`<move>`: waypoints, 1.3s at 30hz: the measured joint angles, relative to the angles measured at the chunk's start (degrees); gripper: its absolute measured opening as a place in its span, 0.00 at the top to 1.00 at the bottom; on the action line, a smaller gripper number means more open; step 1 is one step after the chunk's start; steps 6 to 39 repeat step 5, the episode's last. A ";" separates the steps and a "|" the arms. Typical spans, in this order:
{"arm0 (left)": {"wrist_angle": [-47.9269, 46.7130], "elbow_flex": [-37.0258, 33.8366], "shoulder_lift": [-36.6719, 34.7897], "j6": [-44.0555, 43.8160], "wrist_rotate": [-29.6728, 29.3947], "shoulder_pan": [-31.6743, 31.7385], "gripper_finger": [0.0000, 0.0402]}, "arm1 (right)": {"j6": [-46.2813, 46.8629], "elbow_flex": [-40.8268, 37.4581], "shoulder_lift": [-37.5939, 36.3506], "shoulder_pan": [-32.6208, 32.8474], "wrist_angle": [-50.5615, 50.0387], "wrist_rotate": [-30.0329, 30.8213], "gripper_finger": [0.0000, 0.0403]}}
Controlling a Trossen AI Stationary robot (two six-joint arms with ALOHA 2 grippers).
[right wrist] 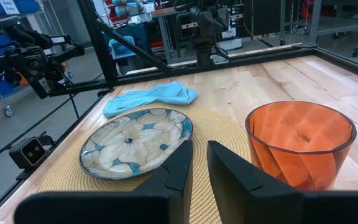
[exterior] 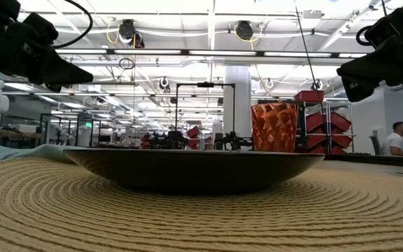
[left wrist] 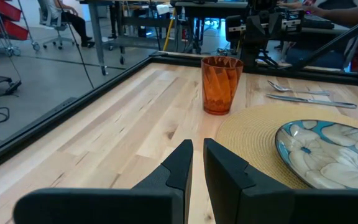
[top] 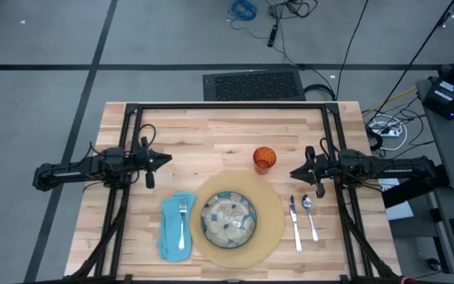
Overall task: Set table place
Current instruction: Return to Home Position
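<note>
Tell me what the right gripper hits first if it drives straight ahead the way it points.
Likely the orange cup: it stands just ahead of the right gripper, slightly off its line, so a finger may clip it. Height is unclear; if it clears, only air above the placemat follows.

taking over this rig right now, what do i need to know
Left tool, right tool: both shut, empty, raised over the light wooden table's left and right sides.
Round tan woven placemat holds the flower-patterned glazed plate.
Teal cloth napkin left of it, silver fork on top.
Silver knife then silver spoon right of it.
Orange translucent cup on the wood by the mat's far right edge.
Place looks set; nothing seems left.
</note>
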 joint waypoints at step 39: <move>0.02 0.00 -0.01 0.01 -0.02 0.01 0.94 | 0.02 0.00 -0.02 -0.02 0.02 0.00 0.90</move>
